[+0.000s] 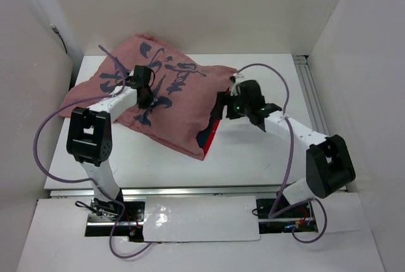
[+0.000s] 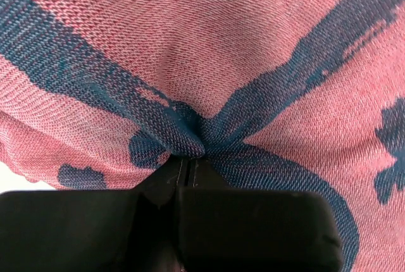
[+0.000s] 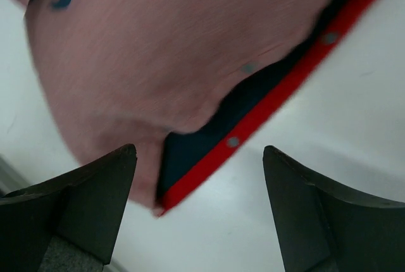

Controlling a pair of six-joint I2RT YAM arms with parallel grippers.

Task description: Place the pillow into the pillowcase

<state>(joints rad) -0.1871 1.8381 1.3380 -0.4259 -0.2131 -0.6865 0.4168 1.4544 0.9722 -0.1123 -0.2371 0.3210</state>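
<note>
Nearest you, bare table (image 1: 253, 158) lies between the arm bases and the pillowcase (image 1: 183, 120), which sits puffed up with its faded side up; you cannot see what fills it. Your right gripper (image 3: 199, 153) stands wide open at its red hem (image 3: 272, 101). Your left gripper (image 2: 186, 171) is pinched tight on a fold of its top. Its far corner reaches the table's back edge.

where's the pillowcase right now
In the top view the pillowcase lies left of centre on the table, the left gripper pinching its middle and the open right gripper at its red-hemmed right edge.
</note>
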